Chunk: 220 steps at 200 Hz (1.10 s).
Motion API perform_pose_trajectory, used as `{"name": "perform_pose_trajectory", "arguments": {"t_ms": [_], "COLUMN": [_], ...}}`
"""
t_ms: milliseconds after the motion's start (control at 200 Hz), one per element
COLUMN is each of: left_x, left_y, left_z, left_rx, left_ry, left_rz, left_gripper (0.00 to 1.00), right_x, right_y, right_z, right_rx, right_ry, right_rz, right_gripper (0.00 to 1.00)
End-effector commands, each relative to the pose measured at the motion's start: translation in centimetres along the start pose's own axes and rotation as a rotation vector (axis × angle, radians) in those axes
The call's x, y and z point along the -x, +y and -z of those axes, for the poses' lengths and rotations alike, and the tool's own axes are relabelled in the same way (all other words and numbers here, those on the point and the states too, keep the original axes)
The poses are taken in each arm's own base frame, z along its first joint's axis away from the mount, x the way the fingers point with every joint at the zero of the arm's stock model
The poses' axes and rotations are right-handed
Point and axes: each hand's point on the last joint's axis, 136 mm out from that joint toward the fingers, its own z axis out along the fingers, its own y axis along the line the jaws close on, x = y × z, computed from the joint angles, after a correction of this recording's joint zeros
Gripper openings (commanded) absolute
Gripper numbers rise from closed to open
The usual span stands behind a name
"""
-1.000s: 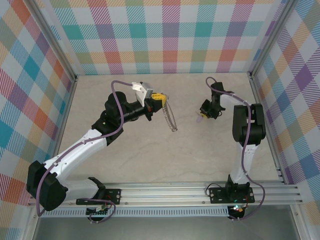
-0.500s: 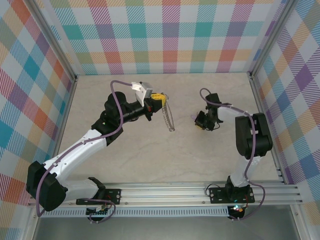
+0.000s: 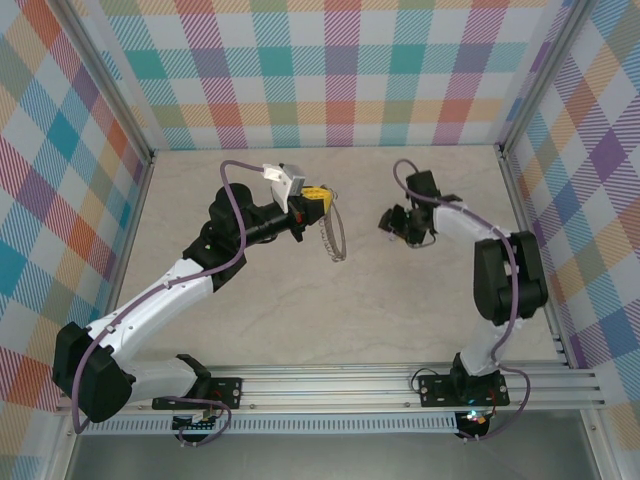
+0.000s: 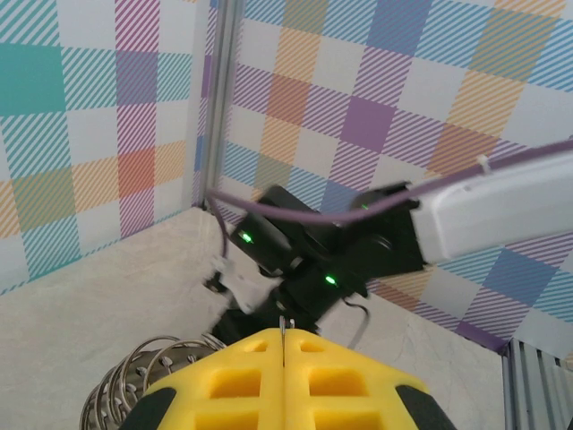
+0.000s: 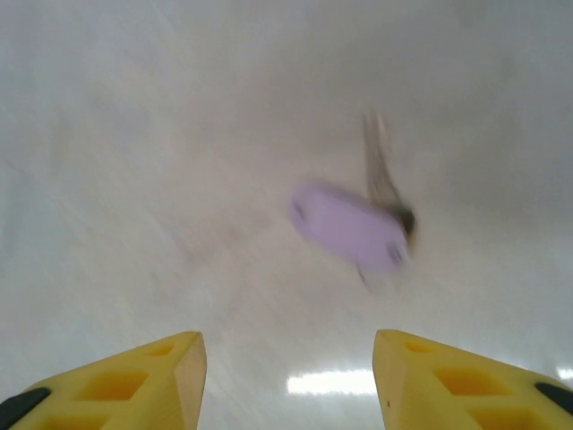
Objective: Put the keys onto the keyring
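1. Left gripper (image 3: 318, 200): my jaws are pressed together, pinching the keyring (image 3: 333, 235). In the top view the chain loop hangs from my fingertips toward 5 o'clock, above the table (image 3: 300, 310). In the left wrist view its links bunch at 8 o'clock of my closed fingers.

2. Right gripper (image 3: 393, 220): my jaws are spread and grip nothing. In the top view this gripper sits at 3 o'clock of the keyring, near it but apart, with bare table between.

3. Key (image 5: 351, 233): in the right wrist view the lilac head and short dark shaft show at 1 o'clock of the gap between my right fingertips, beyond them and touching neither. The picture is blurred, so I cannot tell whether the key rests flat on the table or is clear of it.

4. Progress, as a judgement: the task is at an early stage.
   - Done: the keyring is secured in the left gripper and presented toward the right side.
   - Not done: the key is not on the chain and is not gripped.
   - Left to do: take the key by its head, bring it to the loop at 9 o'clock, and thread it on.
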Motion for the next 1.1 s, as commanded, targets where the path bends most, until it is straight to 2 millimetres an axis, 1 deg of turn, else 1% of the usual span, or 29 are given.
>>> {"name": "perform_pose_trajectory", "arguments": {"t_ms": [0,80,160,235,300,365,480,630,750,820,925,1050,1095], "left_x": [1.2,1.2,1.2,1.2,1.4,1.4,1.5,1.6,1.9,2.0,2.2,2.2,2.2], "left_y": [-1.0,-0.9,-0.9,-0.8,-0.9,-1.0,-1.1,-1.3,-1.5,-1.7,-1.8,-1.8,-1.8], "left_z": [0.3,0.4,0.5,0.6,0.7,0.7,0.8,0.9,1.1,1.2,1.3,1.4,1.4], "left_rx": [-0.027,-0.021,-0.016,-0.009,-0.009,-0.009,-0.014,-0.024,-0.03,-0.035,-0.035,-0.035,-0.036], "left_ry": [-0.041,-0.042,-0.04,-0.037,-0.039,-0.038,-0.041,-0.045,-0.053,-0.055,-0.057,-0.057,-0.057], "left_rz": [-0.011,-0.018,-0.023,-0.029,-0.036,-0.038,-0.04,-0.038,-0.038,-0.04,-0.042,-0.041,-0.04], "left_gripper": [0.0,0.0,0.0,0.0,0.0,0.0,0.0,0.0,0.0,0.0,0.0,0.0,0.0], "right_x": [2.2,3.4,3.7,3.5,2.9,2.2,0.2,-2.4,-4.3,-5.5,-7.8,-10.8,-11.7], "right_y": [0.8,1.1,1.3,0.7,-0.1,-0.9,-2.3,-3.8,-4.6,-4.7,-4.8,-4.5,-4.1], "right_z": [-1.9,-3.7,-5.6,-6.8,-7.2,-7.1,-6.8,-5.7,-4.5,-3.8,-3.0,-2.1,-1.8], "right_rx": [-0.012,-0.019,-0.016,-0.041,-0.061,-0.07,-0.097,-0.112,-0.113,-0.091,-0.049,-0.001,0.032], "right_ry": [0.021,0.046,0.079,0.111,0.128,0.137,0.167,0.179,0.189,0.194,0.215,0.239,0.246], "right_rz": [0.067,0.066,0.062,0.047,0.031,0.016,-0.006,-0.044,-0.078,-0.099,-0.132,-0.172,-0.191], "right_gripper": [0.52,0.52,0.51,0.47,0.45,0.45,0.43,0.41,0.41,0.4,0.4,0.4,0.4]}}
